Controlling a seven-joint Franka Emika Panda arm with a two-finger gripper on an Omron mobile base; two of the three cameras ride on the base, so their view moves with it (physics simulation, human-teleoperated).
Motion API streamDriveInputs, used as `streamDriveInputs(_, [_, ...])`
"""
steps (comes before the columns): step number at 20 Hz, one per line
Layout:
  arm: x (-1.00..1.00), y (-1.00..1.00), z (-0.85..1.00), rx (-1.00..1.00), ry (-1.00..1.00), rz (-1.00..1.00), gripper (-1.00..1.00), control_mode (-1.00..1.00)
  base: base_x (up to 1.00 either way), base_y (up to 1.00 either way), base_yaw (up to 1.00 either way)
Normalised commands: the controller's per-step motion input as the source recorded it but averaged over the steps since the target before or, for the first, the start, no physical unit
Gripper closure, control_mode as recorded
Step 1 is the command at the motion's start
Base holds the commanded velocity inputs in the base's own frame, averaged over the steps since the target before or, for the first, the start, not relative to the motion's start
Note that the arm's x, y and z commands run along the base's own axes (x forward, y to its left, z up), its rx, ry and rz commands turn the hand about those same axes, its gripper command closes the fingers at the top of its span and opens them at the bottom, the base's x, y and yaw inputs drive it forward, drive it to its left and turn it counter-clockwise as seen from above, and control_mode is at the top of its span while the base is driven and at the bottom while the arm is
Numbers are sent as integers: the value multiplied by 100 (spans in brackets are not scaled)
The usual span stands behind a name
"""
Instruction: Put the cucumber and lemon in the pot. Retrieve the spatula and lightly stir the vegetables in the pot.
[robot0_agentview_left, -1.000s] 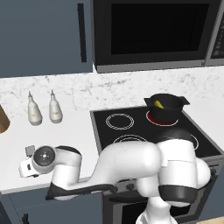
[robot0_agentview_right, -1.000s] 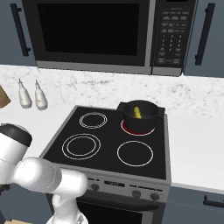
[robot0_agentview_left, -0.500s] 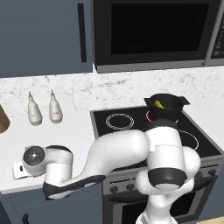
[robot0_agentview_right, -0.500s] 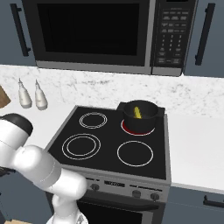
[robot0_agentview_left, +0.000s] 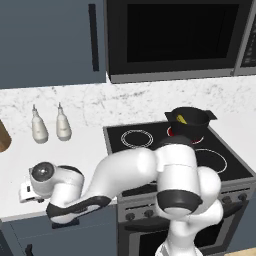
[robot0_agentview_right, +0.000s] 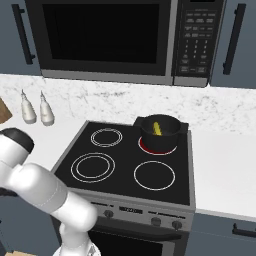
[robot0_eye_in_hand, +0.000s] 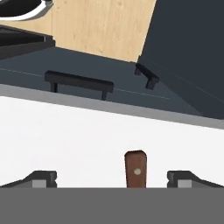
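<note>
My end effector (robot0_eye_in_hand: 112, 178) stands wide open and holds nothing; in the hand view its two dark fingertips (robot0_eye_in_hand: 41, 178) sit far apart at the bottom, low over the white tabletop (robot0_eye_in_hand: 87, 135). Between them, close to the midpoint and a little toward the right tip, rises the reddish-brown end of the spatula (robot0_eye_in_hand: 136, 169) handle, with a small pale dot on it. The handle touches neither tip; the rest of the tool, head included, is cut off at the bottom of that view, so I cannot tell how it lies. Beyond the tabletop edge I see dark cabinet fronts with a long black drawer handle (robot0_eye_in_hand: 78, 82) and a strip of light wooden floor (robot0_eye_in_hand: 100, 26).

From the left base view, my arm folds down and out to the left, with my wrist low over the front edge of the tabletop, left of the stove (robot0_agentview_left: 165, 145). The pot (robot0_agentview_left: 189, 120) stands on the stove's back right burner, well apart from my end effector. Something yellow shows inside it, the cucumber (robot0_agentview_right: 157, 128) as a yellow-green stick in the right base view; the lemon I cannot make out separately. Two white bottles (robot0_agentview_left: 49, 125) stand side by side near the back wall, left of the stove.
</note>
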Motion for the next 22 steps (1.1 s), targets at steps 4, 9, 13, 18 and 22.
streamDriveInputs(4, [19, 6, -23, 0, 0, 0, -100, -100, 0, 0, 0])
streamDriveInputs(9, [15, 20, -5, 0, 0, 0, -100, -100, 0, 0, 0])
streamDriveInputs(13, [5, 8, -21, 0, 0, 0, -100, -100, 0, 0, 0])
streamDriveInputs(18, [0, 1, -29, 0, 0, 0, -100, -100, 0, 0, 0])
streamDriveInputs(22, [8, 10, -7, 0, -1, 1, -100, -100, 0, 0, 0])
